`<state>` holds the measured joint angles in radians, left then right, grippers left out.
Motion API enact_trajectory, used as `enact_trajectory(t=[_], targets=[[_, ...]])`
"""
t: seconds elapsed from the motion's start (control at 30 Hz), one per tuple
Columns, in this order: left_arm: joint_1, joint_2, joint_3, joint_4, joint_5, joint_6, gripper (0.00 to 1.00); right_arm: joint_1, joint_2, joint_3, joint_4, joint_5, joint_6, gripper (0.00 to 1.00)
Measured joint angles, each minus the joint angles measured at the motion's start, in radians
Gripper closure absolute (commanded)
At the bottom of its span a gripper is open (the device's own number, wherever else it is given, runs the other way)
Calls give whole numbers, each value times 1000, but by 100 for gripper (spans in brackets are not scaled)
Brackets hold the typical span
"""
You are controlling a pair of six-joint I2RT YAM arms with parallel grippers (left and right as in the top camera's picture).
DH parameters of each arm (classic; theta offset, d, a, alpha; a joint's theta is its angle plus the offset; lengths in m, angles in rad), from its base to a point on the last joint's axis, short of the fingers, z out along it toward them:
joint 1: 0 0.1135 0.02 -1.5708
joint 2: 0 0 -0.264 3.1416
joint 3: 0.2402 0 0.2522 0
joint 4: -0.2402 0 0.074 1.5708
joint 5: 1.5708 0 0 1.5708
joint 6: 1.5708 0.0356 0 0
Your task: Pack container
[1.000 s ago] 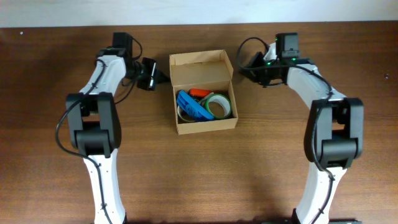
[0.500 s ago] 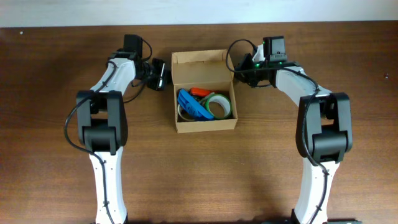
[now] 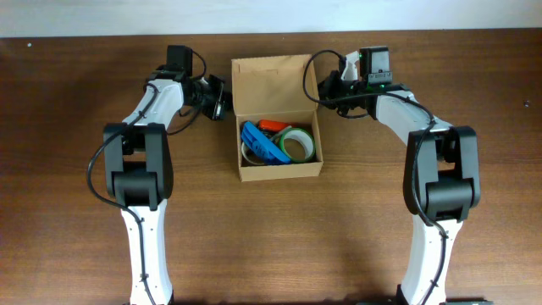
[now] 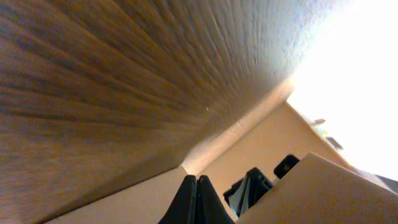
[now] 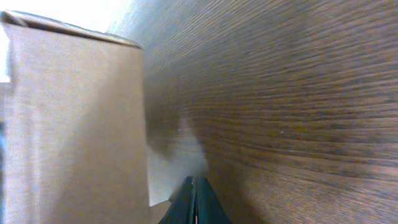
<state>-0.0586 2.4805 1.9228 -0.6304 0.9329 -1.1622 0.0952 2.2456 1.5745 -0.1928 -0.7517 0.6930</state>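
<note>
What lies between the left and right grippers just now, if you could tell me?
The rear part of the container, with its lid flap, lies between the left gripper and the right gripper; the overhead view shows this.

Seen on left arm (image 3: 135,222) and right arm (image 3: 430,246): white shell links, bulky black joint housings. Black cable loops beside each elbow and wrist. Small green light on right wrist block. Both left gripper (image 4: 195,200) and right gripper (image 5: 194,200) black, fingers wedge-shaped.

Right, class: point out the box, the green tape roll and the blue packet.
box (image 3: 271,80), overhead, inside of lid flap
green tape roll (image 3: 306,140), overhead, right side of ring
blue packet (image 3: 262,145), overhead, its middle
</note>
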Motion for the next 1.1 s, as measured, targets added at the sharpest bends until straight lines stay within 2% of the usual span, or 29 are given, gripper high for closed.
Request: enact_trajectory(t=[0.27, 0.53, 0.9, 1.1], targets=[[0, 0, 11, -1, 71, 76, 98, -2, -21, 0, -24, -18, -97, 97], [-2, 0, 132, -29, 130, 152, 98, -10, -105, 0, -95, -19, -212, 97], [-18, 0, 303, -325, 135, 344, 98, -11, -211, 0, -180, -19, -310, 96], [-28, 0, 364, -468, 124, 458, 98, -11, -290, 0, -295, -20, -383, 96]])
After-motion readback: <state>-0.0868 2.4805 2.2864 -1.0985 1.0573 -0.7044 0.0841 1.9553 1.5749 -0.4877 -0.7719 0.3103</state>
